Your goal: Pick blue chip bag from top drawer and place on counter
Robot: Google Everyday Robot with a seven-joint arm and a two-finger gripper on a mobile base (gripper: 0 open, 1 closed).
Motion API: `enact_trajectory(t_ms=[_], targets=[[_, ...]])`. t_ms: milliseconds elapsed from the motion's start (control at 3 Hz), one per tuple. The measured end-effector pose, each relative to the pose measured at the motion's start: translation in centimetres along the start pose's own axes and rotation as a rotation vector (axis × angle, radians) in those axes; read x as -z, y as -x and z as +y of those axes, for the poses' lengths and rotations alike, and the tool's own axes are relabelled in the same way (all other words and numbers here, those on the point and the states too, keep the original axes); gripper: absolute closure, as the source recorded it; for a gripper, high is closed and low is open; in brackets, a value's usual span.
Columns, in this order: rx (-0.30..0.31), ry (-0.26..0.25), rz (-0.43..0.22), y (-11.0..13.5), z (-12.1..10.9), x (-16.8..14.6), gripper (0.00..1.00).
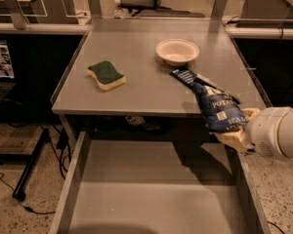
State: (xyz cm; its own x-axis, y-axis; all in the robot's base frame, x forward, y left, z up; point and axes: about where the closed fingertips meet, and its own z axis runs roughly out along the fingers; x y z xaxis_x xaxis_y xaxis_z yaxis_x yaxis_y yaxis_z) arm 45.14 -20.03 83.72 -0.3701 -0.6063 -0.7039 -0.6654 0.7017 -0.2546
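My gripper (239, 126), right mid-frame, clamped on blue chip bag (217, 106) btm end. Prob light, floppy, slick film, so grip the seam, don't crush. Top leans over counter (136, 48) edge.

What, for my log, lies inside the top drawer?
Bare top drawer floor; the counter hides its back. The gripper holds the blue chip bag above its right side.

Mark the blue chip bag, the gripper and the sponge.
blue chip bag (219, 108): camera view, printed face.
gripper (239, 126): camera view, between its fingers, by the counter (136, 94), front right, gripping the bag.
sponge (106, 72): camera view, green top.
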Motion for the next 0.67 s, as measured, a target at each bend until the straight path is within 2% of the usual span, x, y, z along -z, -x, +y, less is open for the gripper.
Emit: enact_trajectory(t_ms=[667], targets=[[-0.077,-0.114,0.028,1.0,-6.6,-0.9,1.00]])
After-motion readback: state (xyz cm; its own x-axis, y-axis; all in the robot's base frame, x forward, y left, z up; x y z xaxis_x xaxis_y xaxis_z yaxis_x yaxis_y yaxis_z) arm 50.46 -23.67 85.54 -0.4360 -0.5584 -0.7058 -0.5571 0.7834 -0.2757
